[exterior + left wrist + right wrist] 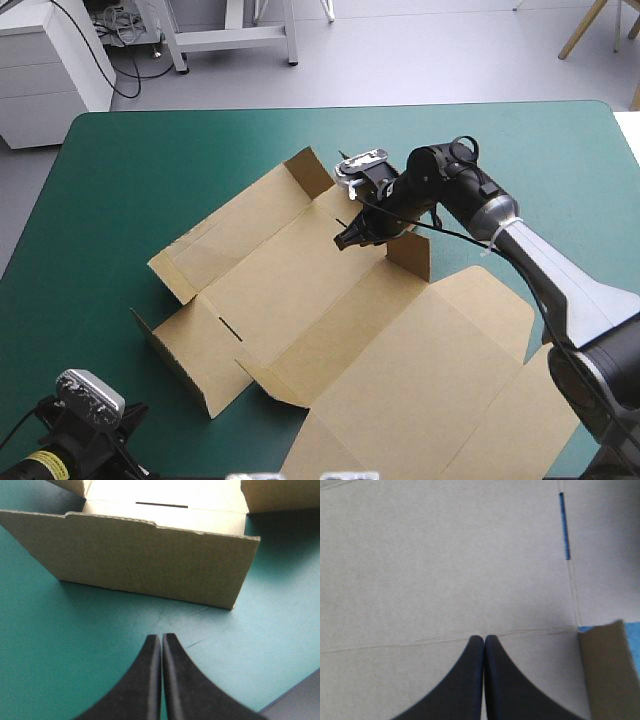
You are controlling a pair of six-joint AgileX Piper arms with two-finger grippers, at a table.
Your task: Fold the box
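Now the brown box [300, 290] lies mostly flat on the table [120, 170], so the right gripper [345, 241], jaws closed, should move over to the raised flap at the box's far end while the left gripper [162, 637], closed too, waits by the raised wall [150, 565].

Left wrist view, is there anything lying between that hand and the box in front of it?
Nothing visible does. Only bare teal-green cover lies between the left hand, its fingers shut, and the raised flap of the box standing ahead of it.
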